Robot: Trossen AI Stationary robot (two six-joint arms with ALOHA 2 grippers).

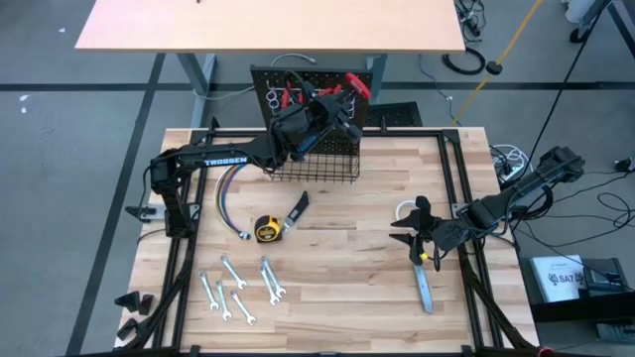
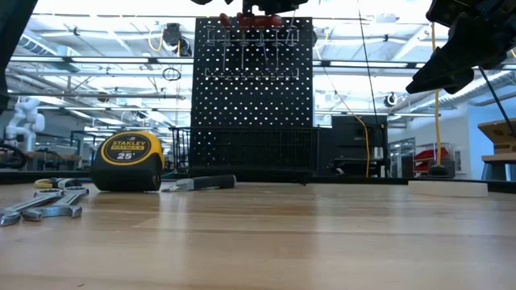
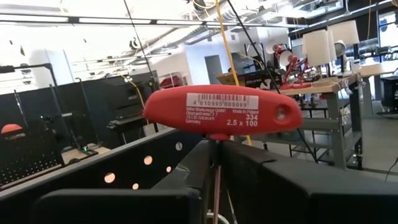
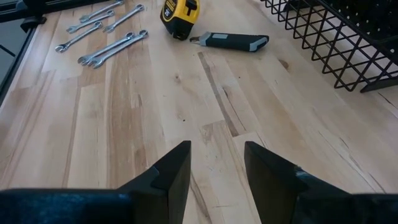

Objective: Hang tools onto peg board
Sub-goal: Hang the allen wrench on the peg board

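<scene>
1. Here, the left gripper [image 1: 332,107] reaches over the top edge of the peg board [image 2: 252,89], and a red T-handle hex key [image 3: 222,111] sits just ahead of its fingers; whether they are clamped on it or have let go cannot be told.
2. The key's handle runs crosswise to the gripper's reach, roughly level, and its thin steel shaft drops straight down from the handle's middle, between the fingers.
3. The handle is a smooth red bar with rounded ends, a white barcode label, small white print and a hole near one end.
4. Other red handles [image 1: 288,96] hang along the board's top row, beside the gripper.
5. The right gripper [image 4: 216,167] hovers above the table [image 4: 143,118], fingers apart and empty; the yellow tape measure [image 4: 179,14], black-handled knife [image 4: 231,41] and silver wrenches [image 4: 102,34] lie well ahead of it.
</scene>
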